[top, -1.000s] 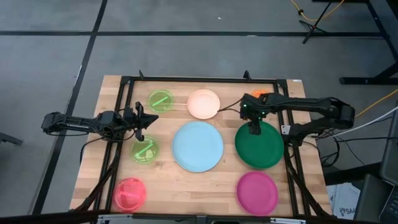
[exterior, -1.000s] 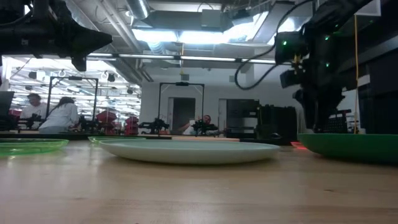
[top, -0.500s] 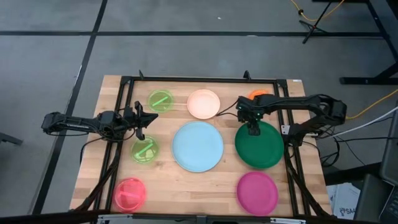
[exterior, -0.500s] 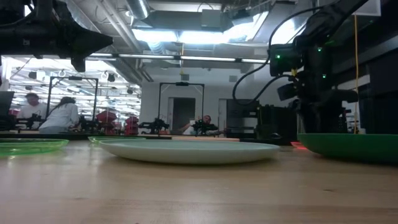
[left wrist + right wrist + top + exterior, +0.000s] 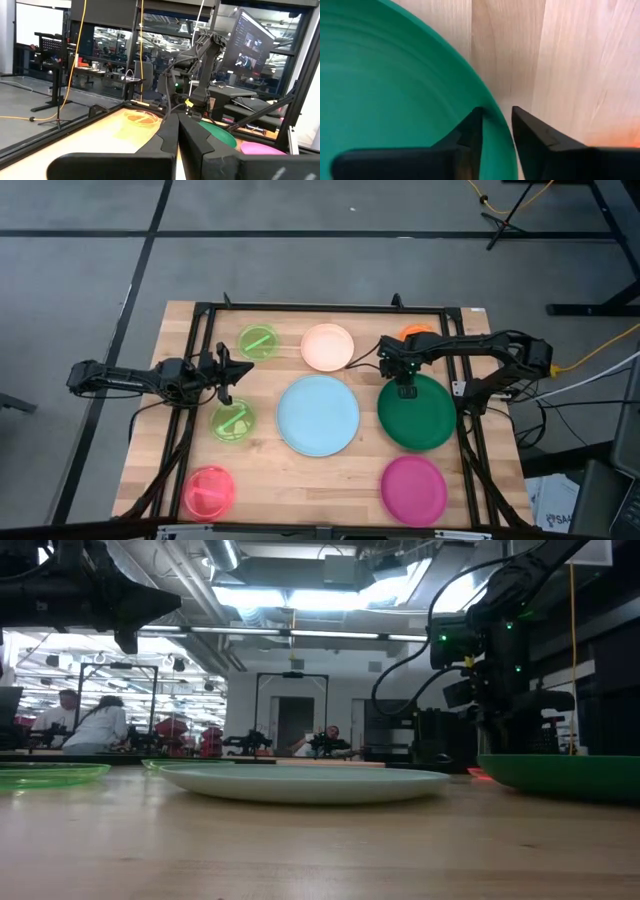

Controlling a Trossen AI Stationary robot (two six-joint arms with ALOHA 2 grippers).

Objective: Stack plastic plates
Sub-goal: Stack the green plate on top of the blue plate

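Note:
The dark green plate lies flat at the table's right, and my right gripper stands at its far rim, closing on it. Around it lie a light blue plate, a cream plate, two lime green plates, a pink plate, a magenta plate and an orange plate, half hidden under my right arm. My left gripper hovers shut between the two lime green plates, holding nothing. My right gripper has the dark green plate's far rim between its two fingers, one finger inside the plate and the other outside it. The fingers come from above, pointing down. The plate lies flat on the table.
A black frame runs around the wooden table top. Bare wood shows between the pink and magenta plates along the near edge. People work at benches in the room beyond the table.
My right gripper has shifted a little toward the table's left, staying over the dark green plate's far rim. The plate has kept its place.

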